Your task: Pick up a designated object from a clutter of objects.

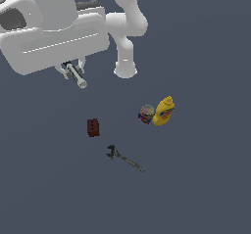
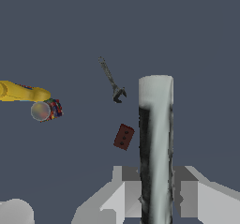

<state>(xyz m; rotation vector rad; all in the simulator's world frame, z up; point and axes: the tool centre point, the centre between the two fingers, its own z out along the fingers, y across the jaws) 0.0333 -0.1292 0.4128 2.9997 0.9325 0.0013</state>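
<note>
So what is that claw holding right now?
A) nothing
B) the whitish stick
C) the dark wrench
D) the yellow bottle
B: the gripper is shut on the whitish stick, raised above the floor, while the yellow bottle and dark wrench lie below.

I see gripper [image 2: 156,197] clamping whitish stick [image 2: 156,138]; beyond stick: brown block [image 2: 123,137], wrench [image 2: 111,80], can [image 2: 46,110].
</note>
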